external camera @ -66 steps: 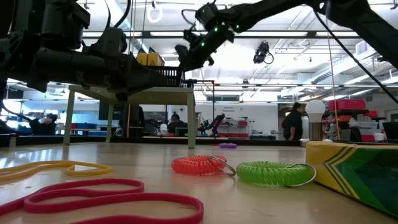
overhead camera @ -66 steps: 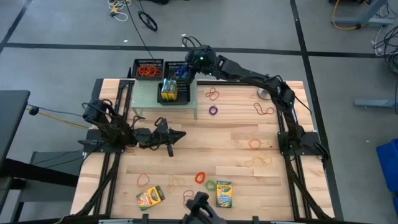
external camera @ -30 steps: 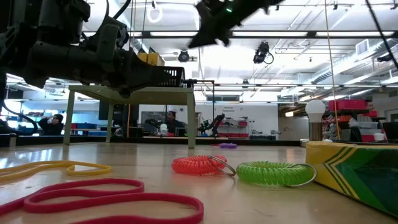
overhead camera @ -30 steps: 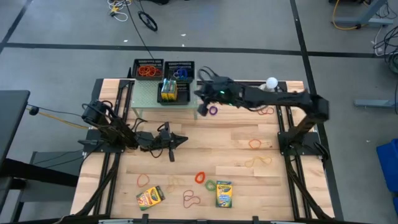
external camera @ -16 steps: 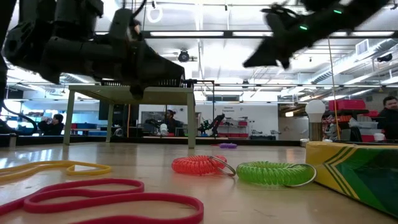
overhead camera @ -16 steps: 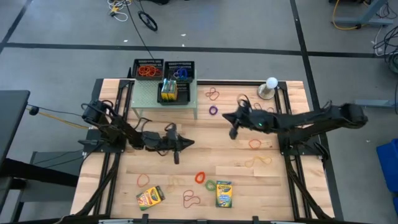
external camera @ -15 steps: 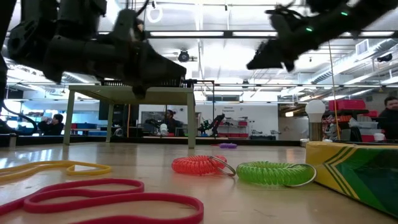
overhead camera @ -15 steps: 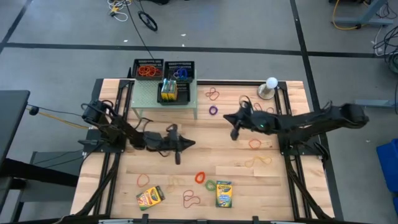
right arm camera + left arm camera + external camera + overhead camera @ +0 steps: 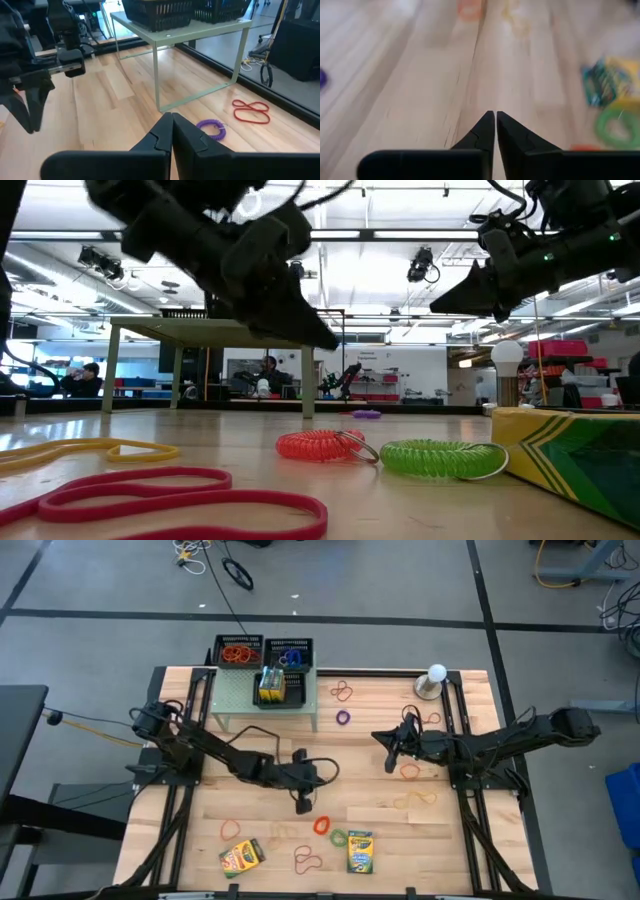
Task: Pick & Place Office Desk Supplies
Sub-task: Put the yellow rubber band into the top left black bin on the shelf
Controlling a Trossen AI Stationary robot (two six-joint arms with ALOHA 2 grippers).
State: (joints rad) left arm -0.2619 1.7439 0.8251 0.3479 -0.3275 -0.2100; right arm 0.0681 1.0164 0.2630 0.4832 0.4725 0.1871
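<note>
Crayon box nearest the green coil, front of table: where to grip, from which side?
The crayon box lies flat, long axis running front to back. Come straight down and pinch across its two long side edges near mid-length. Mind the green coil by its far left corner; stay nearer the box's front half, I'd judge.

Pale wooden plank table (image 9: 380,790), pale green perforated metal shelf (image 9: 235,700) on its far left part, white ball on grey stand (image 9: 435,678) (far right corner).
</note>
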